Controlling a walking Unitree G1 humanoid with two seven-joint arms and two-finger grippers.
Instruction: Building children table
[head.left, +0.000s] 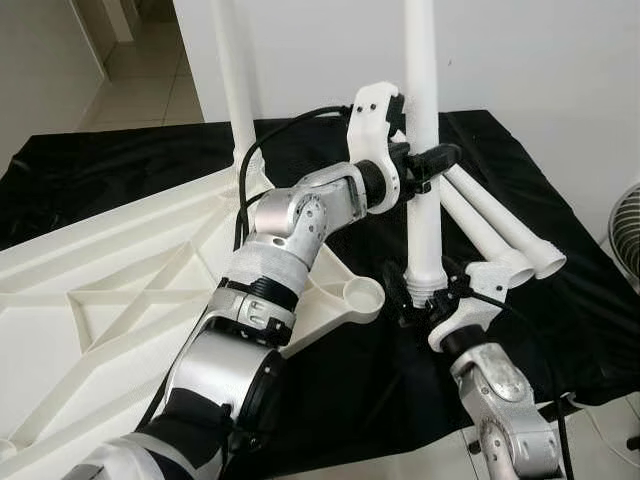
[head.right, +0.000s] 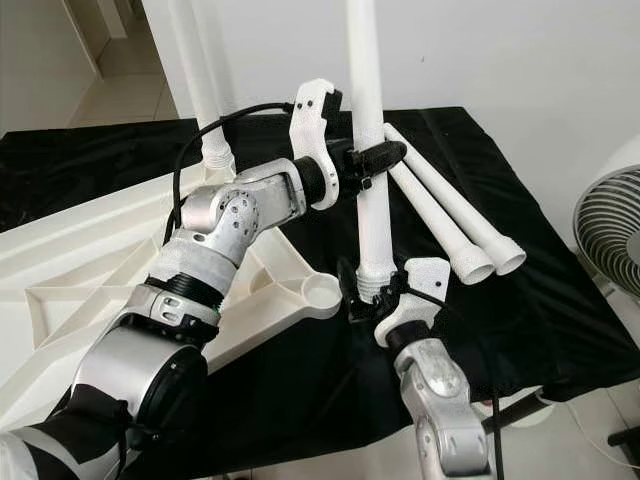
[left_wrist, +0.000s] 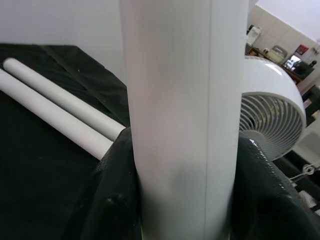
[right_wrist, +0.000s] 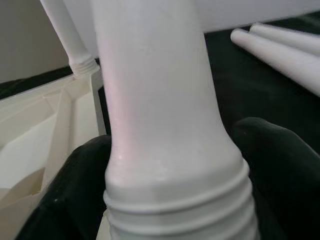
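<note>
Upturned white tabletop (head.left: 110, 300) lies on black cloth (head.left: 560, 300), ribbed underside up, one leg (head.left: 235, 90) already standing in a far socket and an empty round socket (head.left: 362, 295) at the near corner. Left tool (head.left: 428, 160) clamps an upright white leg (head.left: 421, 120) partway up; right tool (head.left: 432, 292) is open around the same leg at its threaded lower end, beside the empty socket. Two spare legs (head.left: 500, 225) lie side by side on the cloth to the right.

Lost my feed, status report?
Left gripper shut on upright table leg, right gripper open around it. Empty corner socket beside it. Two spare legs behind.
</note>
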